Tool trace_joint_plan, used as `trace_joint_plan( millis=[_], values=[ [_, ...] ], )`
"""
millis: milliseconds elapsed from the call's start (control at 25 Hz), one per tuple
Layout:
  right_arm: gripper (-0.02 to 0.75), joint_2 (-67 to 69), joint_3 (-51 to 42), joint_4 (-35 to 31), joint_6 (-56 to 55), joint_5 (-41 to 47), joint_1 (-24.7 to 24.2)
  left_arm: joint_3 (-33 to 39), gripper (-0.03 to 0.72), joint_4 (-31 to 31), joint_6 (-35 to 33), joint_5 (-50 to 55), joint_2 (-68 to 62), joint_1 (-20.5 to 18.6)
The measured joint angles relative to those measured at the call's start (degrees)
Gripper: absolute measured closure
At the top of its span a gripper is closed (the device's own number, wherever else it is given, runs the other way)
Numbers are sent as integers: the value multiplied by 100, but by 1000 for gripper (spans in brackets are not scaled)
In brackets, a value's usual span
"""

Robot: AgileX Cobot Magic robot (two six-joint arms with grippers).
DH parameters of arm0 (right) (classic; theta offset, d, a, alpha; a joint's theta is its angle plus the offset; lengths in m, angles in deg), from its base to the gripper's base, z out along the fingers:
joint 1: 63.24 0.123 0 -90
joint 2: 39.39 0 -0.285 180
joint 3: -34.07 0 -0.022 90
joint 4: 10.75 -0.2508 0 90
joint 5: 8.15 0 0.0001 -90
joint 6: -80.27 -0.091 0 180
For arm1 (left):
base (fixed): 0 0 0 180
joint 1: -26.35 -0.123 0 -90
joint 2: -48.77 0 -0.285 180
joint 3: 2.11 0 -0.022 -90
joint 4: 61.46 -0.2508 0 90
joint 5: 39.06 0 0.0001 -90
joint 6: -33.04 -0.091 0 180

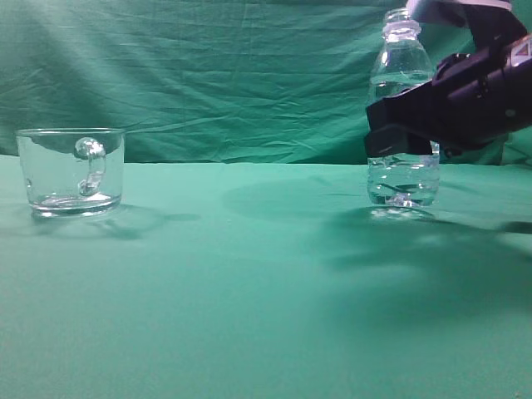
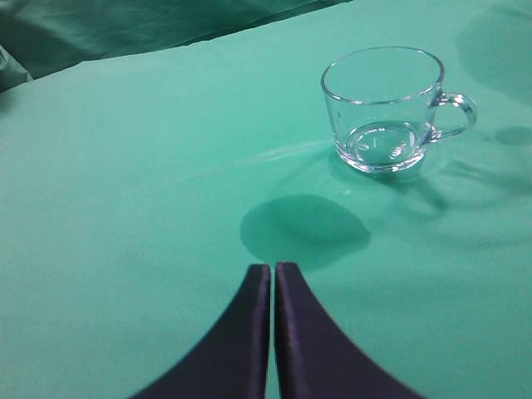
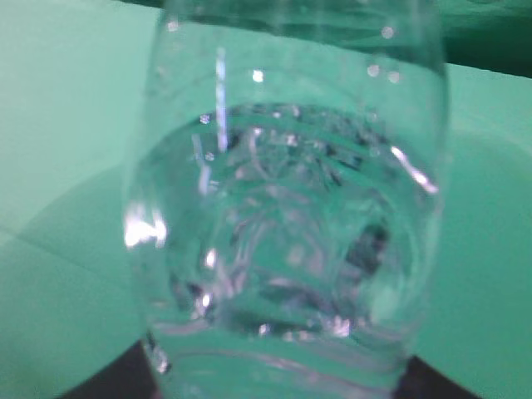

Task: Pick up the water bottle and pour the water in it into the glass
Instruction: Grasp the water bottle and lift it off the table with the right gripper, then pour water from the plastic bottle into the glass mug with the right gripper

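Note:
The water bottle (image 1: 401,58) stands upright at the right of the exterior view, clear and capless, with water (image 1: 404,176) up to its shoulder. My right gripper (image 1: 401,131) is shut around its middle. I cannot tell whether its base touches the cloth. In the right wrist view the bottle (image 3: 283,208) fills the frame, with the dark fingers (image 3: 278,389) at both lower corners. The glass (image 1: 71,170) stands at the far left, handle towards the camera, and looks empty. In the left wrist view the glass (image 2: 382,104) is at the upper right. My left gripper (image 2: 273,268) is shut and empty, well short of it.
A green cloth (image 1: 249,274) covers the table, and a creased green backdrop (image 1: 208,66) hangs behind it. A wide stretch of bare cloth lies between the glass and the bottle. The left gripper does not show in the exterior view.

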Motion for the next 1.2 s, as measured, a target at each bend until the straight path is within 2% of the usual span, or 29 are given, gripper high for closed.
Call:
trace_joint_plan(
  millis=[120, 480, 600, 1000, 1200],
  values=[
    [458, -363, 218, 145, 35, 724, 11, 0, 688, 0, 0, 0, 0, 0],
    [458, -935, 1243, 1417, -136, 2316, 21, 0, 688, 0, 0, 0, 0, 0],
    [458, -947, 1617, 1655, -250, 2924, 96, 0, 688, 0, 0, 0, 0, 0],
    [458, -903, 2558, 2101, -247, 3669, 701, 0, 688, 0, 0, 0, 0, 0],
    [458, -479, 3447, 2373, -247, 4554, 1092, 0, 688, 0, 0, 0, 0, 0]
  ],
)
